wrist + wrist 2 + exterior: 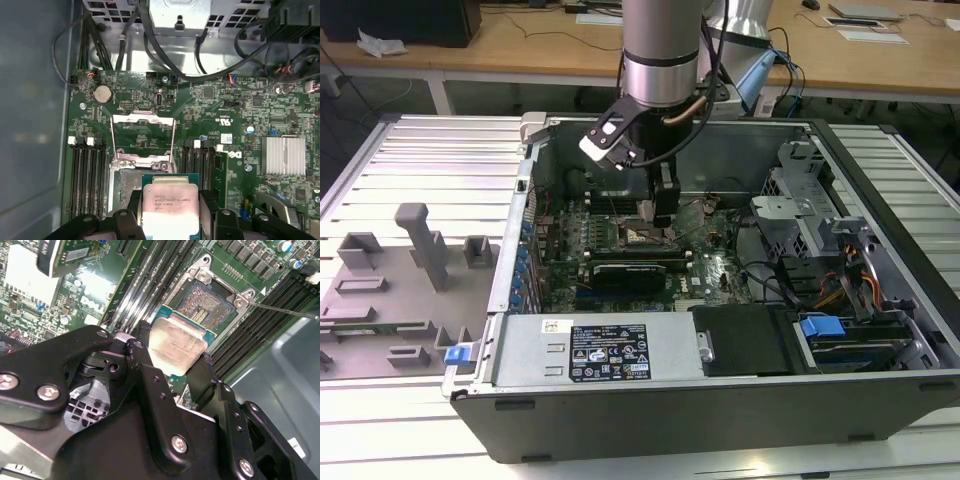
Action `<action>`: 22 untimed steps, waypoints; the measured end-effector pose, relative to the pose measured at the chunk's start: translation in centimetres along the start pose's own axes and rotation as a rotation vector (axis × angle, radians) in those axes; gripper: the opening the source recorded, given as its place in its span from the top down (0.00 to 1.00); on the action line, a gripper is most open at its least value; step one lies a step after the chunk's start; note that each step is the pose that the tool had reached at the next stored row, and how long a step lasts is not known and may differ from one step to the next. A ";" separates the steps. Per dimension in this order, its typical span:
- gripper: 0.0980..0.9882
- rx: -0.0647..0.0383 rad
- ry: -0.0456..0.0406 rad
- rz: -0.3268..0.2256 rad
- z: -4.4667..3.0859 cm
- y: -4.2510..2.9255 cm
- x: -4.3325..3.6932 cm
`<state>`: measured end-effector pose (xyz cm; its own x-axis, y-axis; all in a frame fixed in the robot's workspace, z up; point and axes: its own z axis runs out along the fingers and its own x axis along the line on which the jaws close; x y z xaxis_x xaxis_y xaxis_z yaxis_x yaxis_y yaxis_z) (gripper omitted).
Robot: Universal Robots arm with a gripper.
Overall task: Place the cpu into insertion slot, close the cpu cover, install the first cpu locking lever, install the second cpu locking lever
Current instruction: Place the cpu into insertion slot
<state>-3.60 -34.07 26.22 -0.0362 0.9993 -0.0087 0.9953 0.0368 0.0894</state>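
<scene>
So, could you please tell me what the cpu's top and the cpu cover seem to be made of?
The cpu top looks like matte silver-grey metal, with a dull, smudged sheen. The cpu cover seems thin bright metal, probably steel, glinting along its edges.

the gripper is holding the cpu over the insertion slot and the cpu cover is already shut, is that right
Not quite. The gripper does hold the cpu over the insertion slot, but the cpu cover is not shut. The first wrist view shows it swung open, lying back from the slot, with green board visible through its window.
</scene>
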 end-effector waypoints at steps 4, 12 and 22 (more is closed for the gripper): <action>0.50 0.000 -0.0150 -0.001 0.69 -0.17 0.98; 0.50 0.001 -0.0217 -0.001 2.15 -0.69 1.77; 0.50 0.001 -0.0240 0.003 3.43 -1.16 2.26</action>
<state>-4.53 -31.87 22.67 -0.0314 0.9990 -0.0323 0.9955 0.0341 0.0885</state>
